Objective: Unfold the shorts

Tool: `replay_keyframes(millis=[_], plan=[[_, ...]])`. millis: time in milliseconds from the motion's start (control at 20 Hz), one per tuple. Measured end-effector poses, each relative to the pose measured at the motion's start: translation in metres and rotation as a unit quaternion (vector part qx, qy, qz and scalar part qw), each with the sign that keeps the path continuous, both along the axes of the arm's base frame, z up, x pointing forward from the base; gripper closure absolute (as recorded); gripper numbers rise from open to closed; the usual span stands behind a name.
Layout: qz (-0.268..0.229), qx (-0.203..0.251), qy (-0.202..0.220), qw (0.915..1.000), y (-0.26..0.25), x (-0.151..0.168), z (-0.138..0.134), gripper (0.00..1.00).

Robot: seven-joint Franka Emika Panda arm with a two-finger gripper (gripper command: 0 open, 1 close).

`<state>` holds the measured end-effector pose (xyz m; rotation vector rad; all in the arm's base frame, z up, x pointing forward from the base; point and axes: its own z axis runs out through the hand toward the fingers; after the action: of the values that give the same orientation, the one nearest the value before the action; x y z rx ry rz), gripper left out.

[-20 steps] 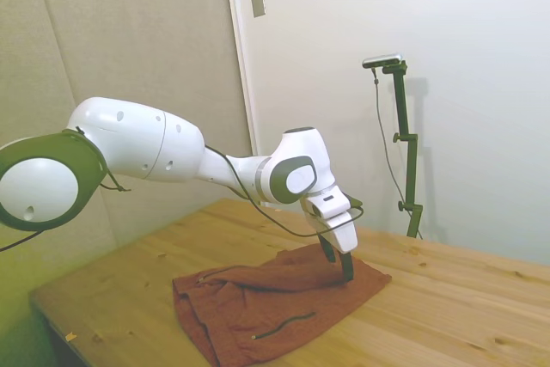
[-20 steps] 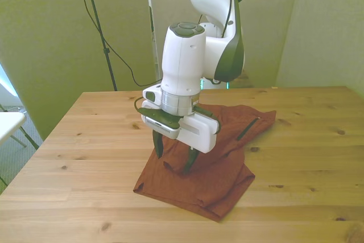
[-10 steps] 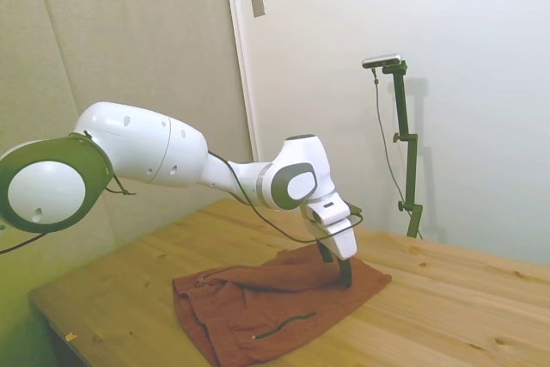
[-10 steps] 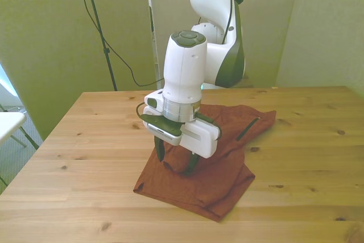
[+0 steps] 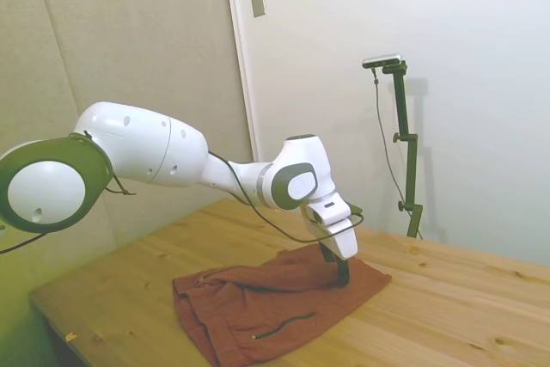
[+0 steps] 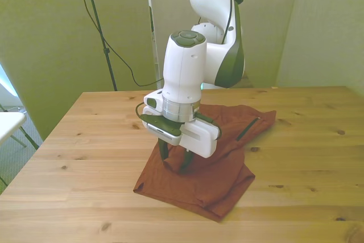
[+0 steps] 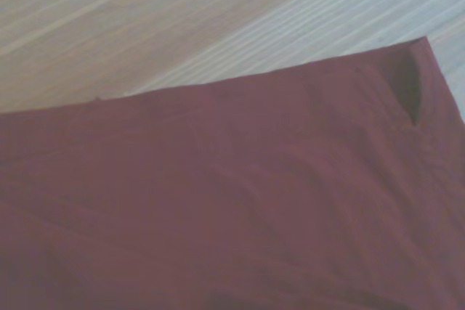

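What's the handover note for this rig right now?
Gripper: down on the shorts, jaws still well open, around a bit of cloth at the shorts' edge toward the front view's left.
Shorts: folded, flat on the table, zipper line facing up near the end toward the front view's right.
Done: fingers set around the cloth.
Left: grip and lift the layer and pull it across to open the fold, then release. Nothing unfolded yet.
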<state>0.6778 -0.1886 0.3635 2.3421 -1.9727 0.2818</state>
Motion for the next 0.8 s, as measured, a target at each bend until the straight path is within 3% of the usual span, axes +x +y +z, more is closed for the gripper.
replay_keyframes(millis=[550, 800], plan=[[0.002, 0.000, 0.000, 1.0000, 0.003, 0.001, 0.001, 1.00], [0.023, -0.001, -0.019, 0.9996, 0.029, -0.004, 0.033, 1.00]])
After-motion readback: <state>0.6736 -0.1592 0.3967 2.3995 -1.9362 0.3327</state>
